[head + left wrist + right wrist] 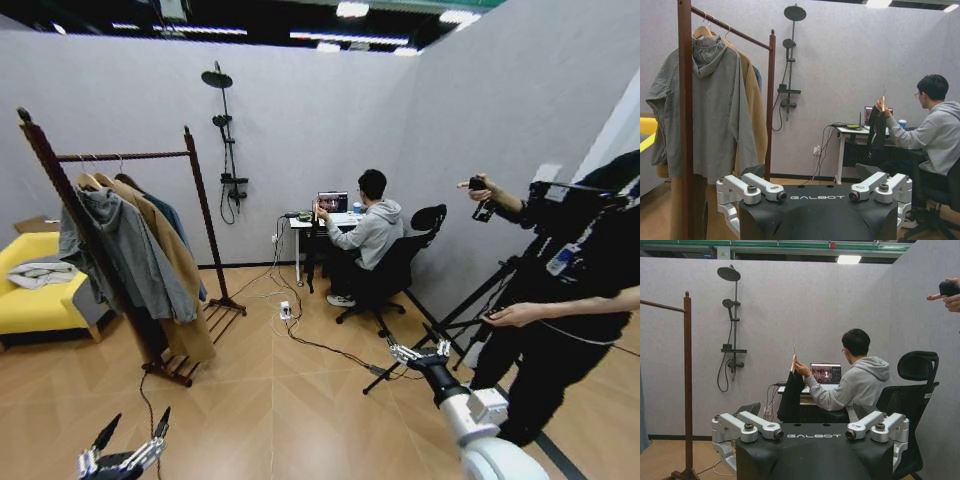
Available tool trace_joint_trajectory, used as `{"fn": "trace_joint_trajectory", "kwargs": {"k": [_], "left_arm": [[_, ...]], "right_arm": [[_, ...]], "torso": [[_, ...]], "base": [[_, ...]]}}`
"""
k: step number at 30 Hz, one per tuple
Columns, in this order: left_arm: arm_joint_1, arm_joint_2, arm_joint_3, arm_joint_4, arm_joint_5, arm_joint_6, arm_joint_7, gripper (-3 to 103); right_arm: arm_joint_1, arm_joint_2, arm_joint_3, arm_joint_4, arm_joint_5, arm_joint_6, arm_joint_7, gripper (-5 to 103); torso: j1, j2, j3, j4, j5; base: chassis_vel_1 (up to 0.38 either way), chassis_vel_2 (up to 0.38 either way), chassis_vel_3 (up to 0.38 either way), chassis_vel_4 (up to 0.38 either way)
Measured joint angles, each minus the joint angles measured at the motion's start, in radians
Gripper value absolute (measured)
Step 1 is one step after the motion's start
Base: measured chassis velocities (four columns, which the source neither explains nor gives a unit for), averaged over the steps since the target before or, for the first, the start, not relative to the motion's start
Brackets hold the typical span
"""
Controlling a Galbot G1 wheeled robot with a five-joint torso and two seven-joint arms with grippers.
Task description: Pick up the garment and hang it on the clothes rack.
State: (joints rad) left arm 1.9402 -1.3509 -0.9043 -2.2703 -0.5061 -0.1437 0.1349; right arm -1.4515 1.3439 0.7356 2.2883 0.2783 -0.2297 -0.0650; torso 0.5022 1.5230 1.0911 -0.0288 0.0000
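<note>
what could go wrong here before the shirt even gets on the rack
The black shirt hangs from a seated person's raised hand by the desk, far from both open robot hands, left and right, so the handover could be missed. Cables trail across the floor between robot and desk and could snag its wheels. The rack already carries a grey hoodie and tan coat, so hanging room is limited.

Open floor (270,400) ahead — cables (310,345) (loose) cross it.
</note>
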Motion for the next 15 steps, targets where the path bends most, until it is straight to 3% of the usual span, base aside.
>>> {"fn": "trace_joint_trajectory", "kwargs": {"k": [15], "left_arm": [[0.0,0.0,0.0,0.0,0.0,0.0,0.0,100]], "right_arm": [[0.007,0.0,-0.012,-0.004,-0.003,-0.009,0.001,100]], "torso": [[0.0,0.0,0.0,0.0,0.0]], "base": [[0.0,0.0,0.0,0.0]]}}
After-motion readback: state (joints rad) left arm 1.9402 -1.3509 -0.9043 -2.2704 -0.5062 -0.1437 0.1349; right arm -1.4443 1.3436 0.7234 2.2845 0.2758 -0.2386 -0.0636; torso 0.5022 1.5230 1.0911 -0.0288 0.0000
